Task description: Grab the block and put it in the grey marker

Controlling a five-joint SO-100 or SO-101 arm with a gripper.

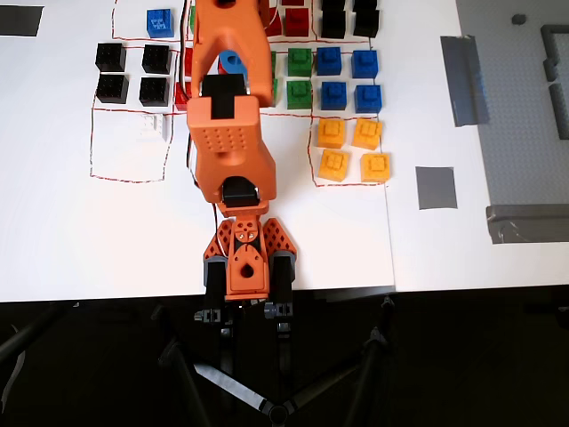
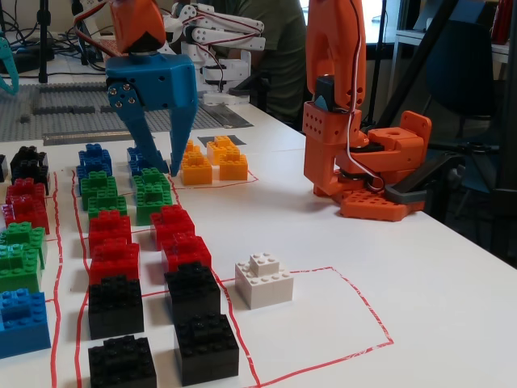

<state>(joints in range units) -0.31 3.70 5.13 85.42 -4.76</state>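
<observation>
The blue claw (image 2: 157, 137) is seen in the fixed view with jaws spread and nothing held, poised over the blue and green bricks just beside the yellow ones. Four yellow blocks (image 1: 352, 149) are clustered on the white tabletop (image 1: 89, 240); which block is meant cannot be told. The grey marker (image 1: 436, 188) lies apart, to their right in the overhead view. The block is judged light, rigid and smooth-sided; opposite flat sides should be gripped below the stud.
</observation>
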